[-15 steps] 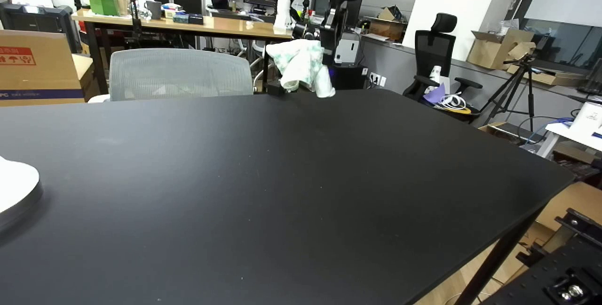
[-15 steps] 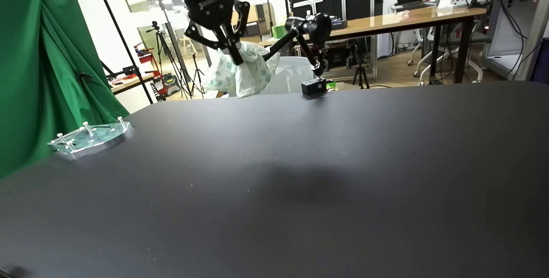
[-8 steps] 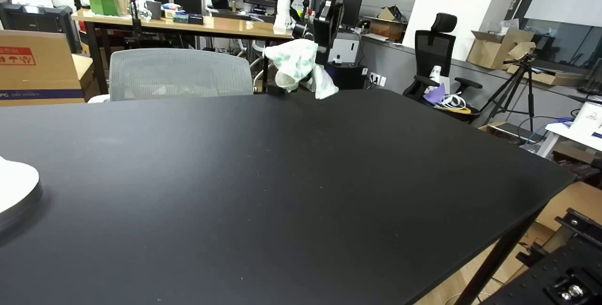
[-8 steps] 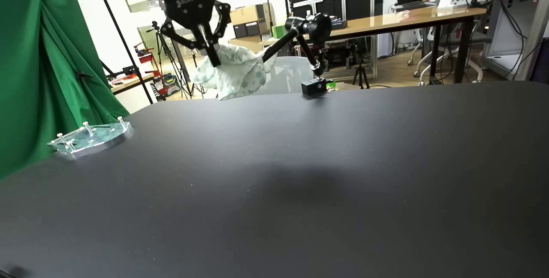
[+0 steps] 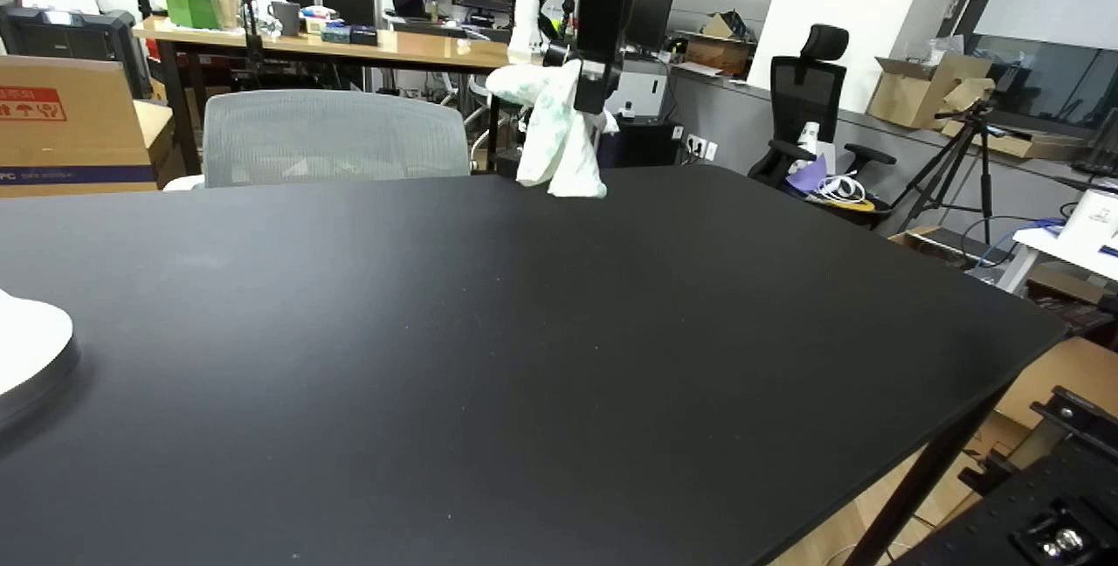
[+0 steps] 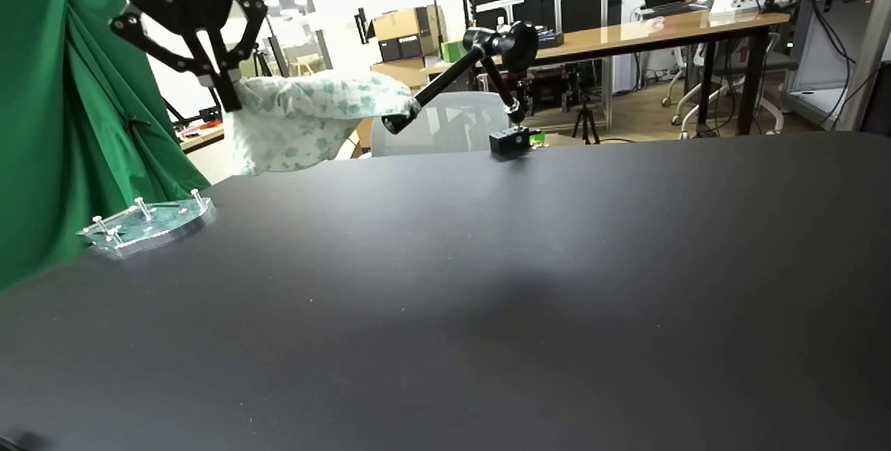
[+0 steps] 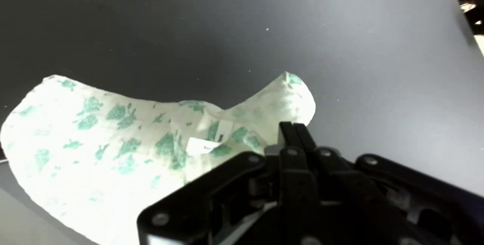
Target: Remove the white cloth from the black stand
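The white cloth with green print (image 6: 299,124) is stretched sideways in the air above the table; it also shows in an exterior view (image 5: 555,129) and the wrist view (image 7: 124,143). My gripper (image 6: 226,92) is shut on its left end; the fingertips are together in the wrist view (image 7: 297,126). The gripper also shows in an exterior view (image 5: 592,90). The cloth's other end touches the arm of the black stand (image 6: 456,78) near its bare lower tip. The stand's base (image 6: 510,139) rests at the table's far edge. In an exterior view the cloth hides much of the stand.
The black table (image 6: 487,249) spans below. A clear plate with upright bolts (image 6: 150,225) lies at its left edge, close to a green curtain (image 6: 62,89). A white rounded object (image 5: 31,343) stands at the left. A grey mesh chair (image 5: 336,138) is behind the table.
The gripper has pulled the cloth away from the stand, leftward in an exterior view. The cloth has slid down the stand's arm, stretched out and bared the arm's tip. The stand has not moved.
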Tool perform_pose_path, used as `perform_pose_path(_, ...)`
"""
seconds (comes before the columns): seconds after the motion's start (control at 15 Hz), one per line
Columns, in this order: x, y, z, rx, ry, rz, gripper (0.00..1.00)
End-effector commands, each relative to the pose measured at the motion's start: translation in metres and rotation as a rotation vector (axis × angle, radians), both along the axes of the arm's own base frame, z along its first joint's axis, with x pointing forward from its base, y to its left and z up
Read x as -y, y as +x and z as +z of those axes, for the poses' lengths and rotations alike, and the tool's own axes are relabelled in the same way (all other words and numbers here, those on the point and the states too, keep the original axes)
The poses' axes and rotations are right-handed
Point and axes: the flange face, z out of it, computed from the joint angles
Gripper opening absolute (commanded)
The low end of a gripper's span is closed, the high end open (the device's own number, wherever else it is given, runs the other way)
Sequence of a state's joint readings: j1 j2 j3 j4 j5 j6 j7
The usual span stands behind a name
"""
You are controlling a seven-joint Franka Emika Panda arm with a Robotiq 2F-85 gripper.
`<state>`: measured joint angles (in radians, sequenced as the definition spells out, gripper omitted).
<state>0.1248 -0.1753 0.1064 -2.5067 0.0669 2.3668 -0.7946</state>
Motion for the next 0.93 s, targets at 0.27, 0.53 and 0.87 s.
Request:
perform_pose_path(0.27, -0.019, -0.051, 0.008, -0.104, 0.021, 0.052, 0.00)
perform_pose_path(0.53, -0.013, -0.053, -0.007, -0.137, -0.013, 0.013, 0.00)
perform_pose_path(0.87, 0.009, -0.039, -0.029, -0.170, -0.083, -0.188, 0.00)
